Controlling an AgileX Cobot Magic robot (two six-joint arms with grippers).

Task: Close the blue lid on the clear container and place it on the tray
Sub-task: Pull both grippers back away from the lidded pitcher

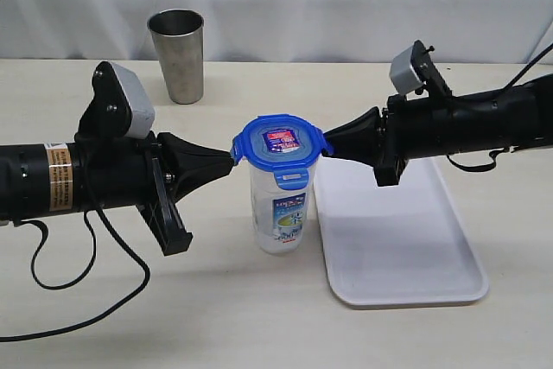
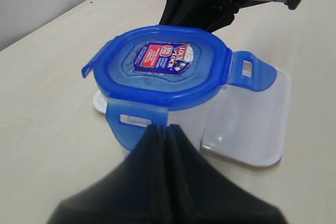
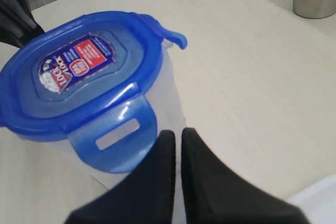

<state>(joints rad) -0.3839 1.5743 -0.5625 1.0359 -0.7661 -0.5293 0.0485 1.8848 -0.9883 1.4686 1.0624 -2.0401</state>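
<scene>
Centre of frame: clear container [image 1: 281, 213] with blue lid [image 1: 281, 141] on top, just left of the tray [image 1: 432, 287]. Left gripper [image 1: 232, 158] and right gripper [image 1: 328, 146], both pressed together, sit at opposite sides of the lid. I should press evenly, lest it tip.

**Left arm** [image 1: 86, 181]: black cylindrical body with an orange-brown label band [image 1: 58, 179]; its print is too small to read.
**Left camera housing** [image 1: 134, 97]: grey rounded box on a black bracket.
**Cross plate** [image 1: 168, 213]: flat black bar behind the fingers.
**Left end effector** [image 1: 228, 158]: two matte black fingers tapering to a narrow wedge.
**Left cable** [image 1: 86, 278]: thin, black, in loose loops.
**Right arm** [image 1: 484, 123]: black cylindrical body.
**Right camera housing** [image 1: 404, 69]: grey box on a black mount.
**Right end effector** [image 1: 332, 145]: the same black wedge form.
**Right cable** [image 1: 471, 164]: thin and black.
</scene>
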